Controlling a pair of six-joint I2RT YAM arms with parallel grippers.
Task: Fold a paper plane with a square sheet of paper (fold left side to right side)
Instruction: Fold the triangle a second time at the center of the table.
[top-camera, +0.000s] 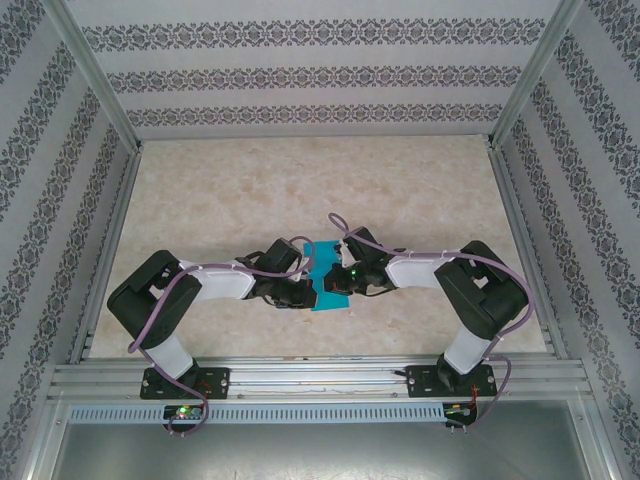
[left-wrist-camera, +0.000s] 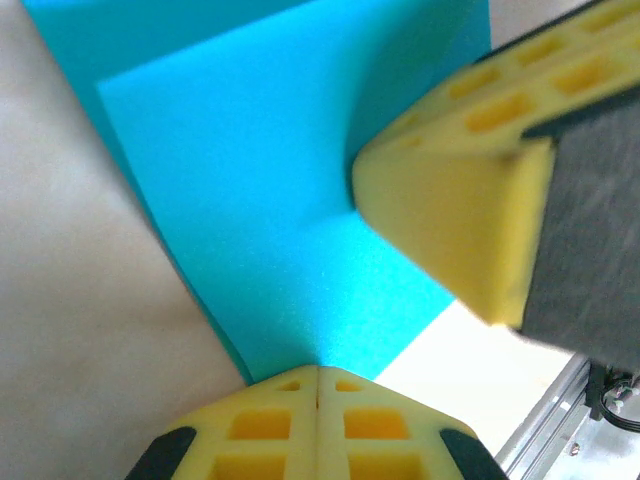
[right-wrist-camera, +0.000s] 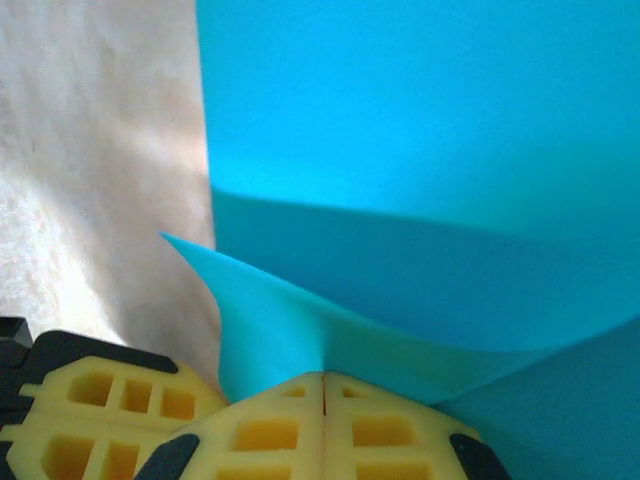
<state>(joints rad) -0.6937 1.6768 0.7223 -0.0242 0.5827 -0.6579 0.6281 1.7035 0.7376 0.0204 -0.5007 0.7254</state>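
Observation:
The square sheet of paper (top-camera: 326, 298) is teal-blue and lies folded in layers on the table, just ahead of the arm bases. My left gripper (top-camera: 306, 291) comes at it from the left and my right gripper (top-camera: 337, 282) from the right, tip to tip. In the left wrist view the sheet (left-wrist-camera: 260, 200) narrows to a corner that runs into my shut left gripper (left-wrist-camera: 318, 372); the right fingers (left-wrist-camera: 450, 210) press on the paper beyond. In the right wrist view a raised flap of the sheet (right-wrist-camera: 420, 120) is pinched in my shut right gripper (right-wrist-camera: 322, 378), with the left fingers (right-wrist-camera: 100, 410) alongside.
The beige marbled table (top-camera: 300, 190) is boxed in by patterned walls at the back and sides. An aluminium rail (top-camera: 320, 380) carrying both arm bases runs along the near edge, and part of it (left-wrist-camera: 560, 430) lies close to the paper.

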